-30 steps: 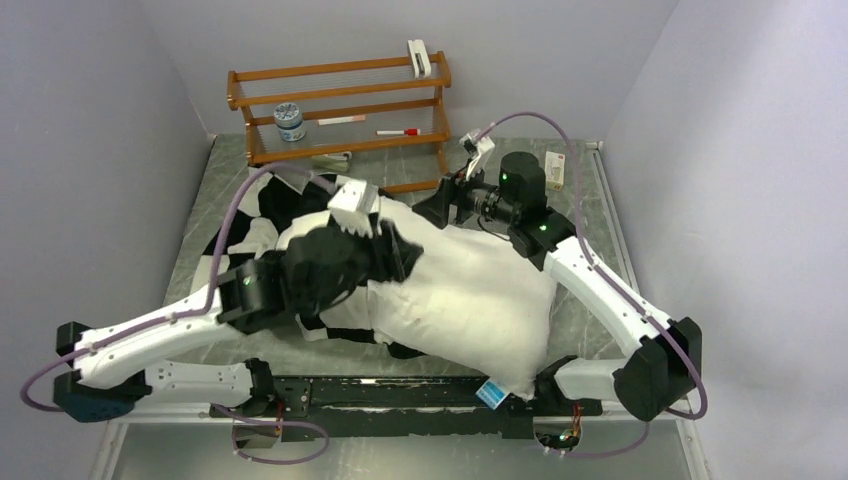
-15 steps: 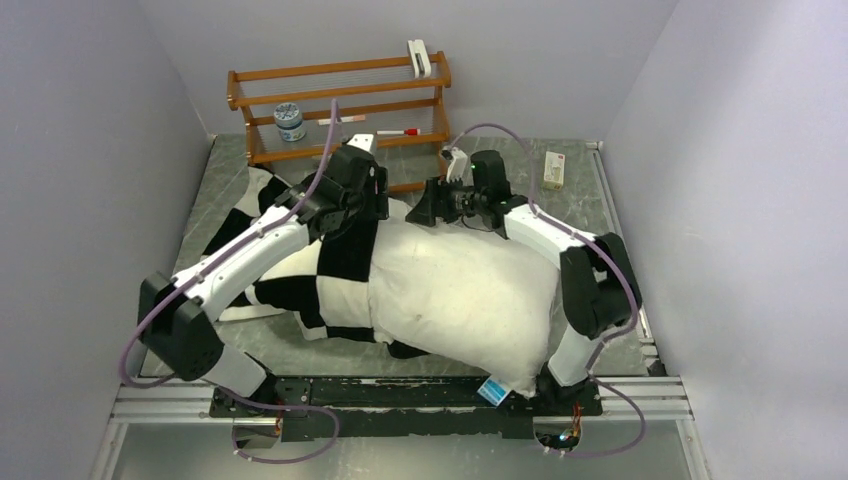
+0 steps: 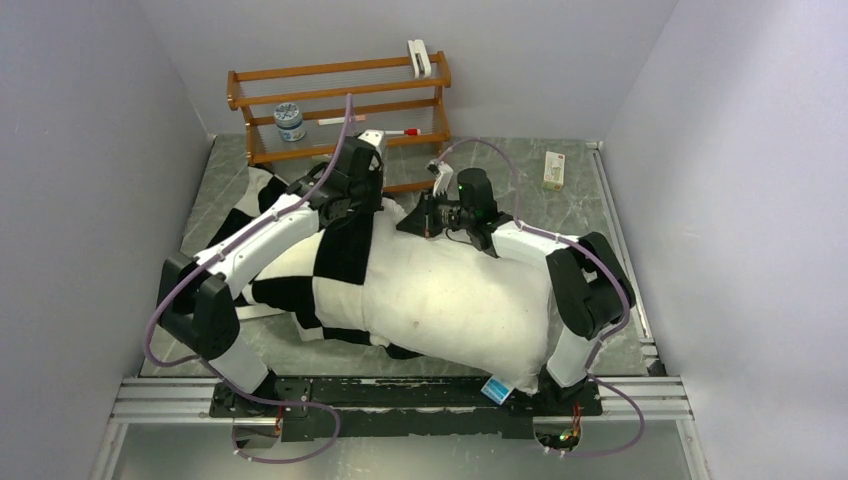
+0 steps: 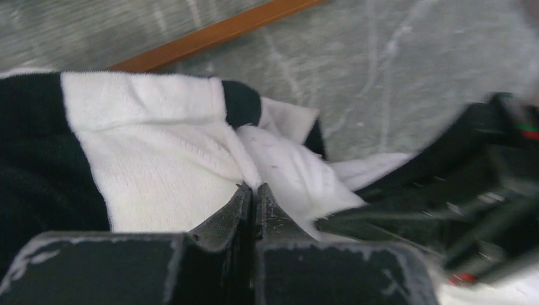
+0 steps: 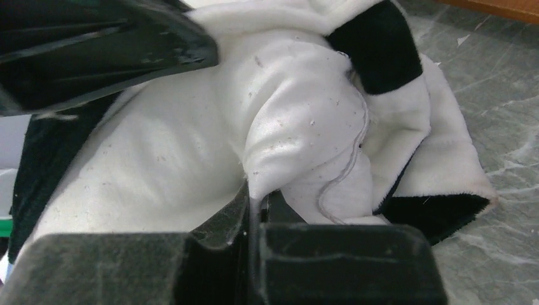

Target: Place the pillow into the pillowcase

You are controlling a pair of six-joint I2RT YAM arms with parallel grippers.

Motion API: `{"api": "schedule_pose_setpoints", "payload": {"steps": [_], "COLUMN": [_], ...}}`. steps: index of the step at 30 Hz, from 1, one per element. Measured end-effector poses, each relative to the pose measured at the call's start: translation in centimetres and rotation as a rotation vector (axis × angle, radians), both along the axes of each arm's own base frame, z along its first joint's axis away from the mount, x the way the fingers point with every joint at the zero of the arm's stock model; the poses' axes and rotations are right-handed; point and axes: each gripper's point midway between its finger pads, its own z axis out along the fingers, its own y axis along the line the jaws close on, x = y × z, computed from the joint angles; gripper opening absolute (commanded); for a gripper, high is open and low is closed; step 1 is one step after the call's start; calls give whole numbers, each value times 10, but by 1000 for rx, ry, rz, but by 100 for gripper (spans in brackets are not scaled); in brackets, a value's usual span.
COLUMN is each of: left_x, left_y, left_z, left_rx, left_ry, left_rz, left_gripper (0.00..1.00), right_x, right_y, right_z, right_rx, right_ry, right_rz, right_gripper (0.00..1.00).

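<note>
Nearest the arm bases, well behind both grippers, the pillow's blue-and-white tag [image 3: 491, 392] sits at the corner by the base rail [image 3: 400, 396]. From there the pillow [image 3: 460, 300] runs up toward the grippers. Its right part is bare and white, and its left part is inside the pillowcase [image 3: 345, 255], whose checkered squares spread out behind and to the left of the left gripper [image 4: 253, 194]. The right gripper [image 5: 255, 198] is clamped on a pinched-up fold of the pillow's white cloth at its far edge, and the fold runs down between the fingers. Just ahead and to its left, the pillowcase's open hem lies folded back, showing a black square and white plush. The left gripper stands just beside the right one with its jaws together. Its tips are set where a white plush square of the pillowcase meets the smoother pillow cloth; whether any cloth is caught between them cannot be told. Beyond both grippers lies bare grey table [image 3: 590, 215], then the wooden rack [image 3: 340, 100] with a jar [image 3: 289, 121] and a red marker [image 3: 398, 131] on its shelves. A small box [image 3: 553, 170] lies off to the right of the right gripper.
</note>
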Motion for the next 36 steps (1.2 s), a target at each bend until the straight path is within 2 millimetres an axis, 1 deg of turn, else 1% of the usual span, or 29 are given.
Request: {"api": "schedule_pose_setpoints", "payload": {"steps": [5,8,10,14,18,22,24,25,27,29,32,33,34,36], "left_x": [-16,-23,-28,-36,-38,-33,-29,-27,-22,-16,-4,-1,2,6], "left_y": [-26,-41,-53,-69,-85,-92,-95,-97,-104,-113,-122,-125,-127,-130], "left_z": [44,58,61,59,58,56,58,60,65,65,58,55,51,45], "left_rx": [-129,-210,-263,-356,-438,-455,-480,-497,-548,-592,-644,-656,-662,-662], "left_ry": [-53,-54,-40,-19,-2,-6,-12,-16,-26,-28,-24,-21,-16,-3], "left_rz": [-119,-187,-231,-285,-333,-348,-347,-347,-351,-350,-332,-326,-320,-314], "left_gripper": [5,5,5,5,5,5,5,5,5,5,5,7,14,29], "right_x": [0,3,5,10,17,24,27,28,30,37,50,55,59,66], "right_y": [1,3,4,3,-6,-29,-44,-49,-57,-61,-70,-74,-77,-84], "right_z": [8,13,16,21,25,28,37,40,51,61,63,60,56,46], "right_rx": [40,61,76,105,140,174,171,160,127,68,-26,-56,-77,-115], "right_ry": [4,12,22,36,48,57,46,38,8,-25,-60,-63,-64,-59], "right_rz": [-31,-50,-65,-115,-215,-361,-445,-468,-499,-508,-512,-512,-512,-506], "right_gripper": [0,0,0,0,0,0,0,0,0,0,0,10,19,32]}}
